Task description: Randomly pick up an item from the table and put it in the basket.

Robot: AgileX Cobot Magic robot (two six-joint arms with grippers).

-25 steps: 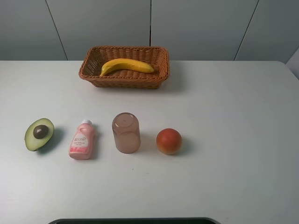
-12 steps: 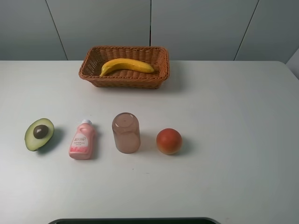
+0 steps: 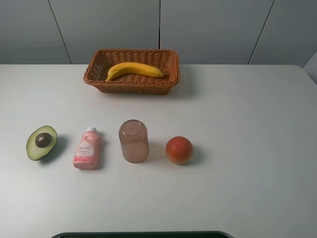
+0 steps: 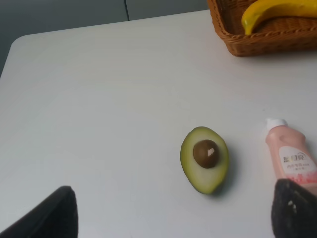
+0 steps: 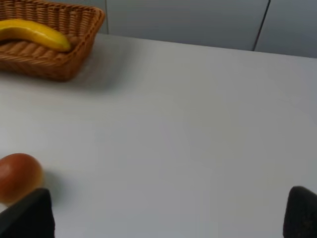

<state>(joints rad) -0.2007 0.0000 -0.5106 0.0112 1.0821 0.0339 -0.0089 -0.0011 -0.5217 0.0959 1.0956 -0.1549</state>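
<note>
The yellow banana [image 3: 133,70] lies inside the brown wicker basket [image 3: 96,75] at the back of the white table [image 3: 237,124]. It also shows in the left wrist view [image 4: 277,11] and the right wrist view [image 5: 34,32], lying in the basket [image 4: 247,42] [image 5: 74,59]. Neither arm shows in the exterior view. My left gripper [image 4: 172,214] is shut and empty, low over the table near the front left. My right gripper [image 5: 163,215] is open and empty, near the front right. Only dark fingertips [image 4: 49,213] [image 5: 302,210] show.
A row of things stands across the front of the table: a halved avocado [image 3: 41,142] at the left, a pink bottle [image 3: 86,149] lying flat, an upturned brownish cup [image 3: 133,141] and a round red-orange fruit [image 3: 179,149].
</note>
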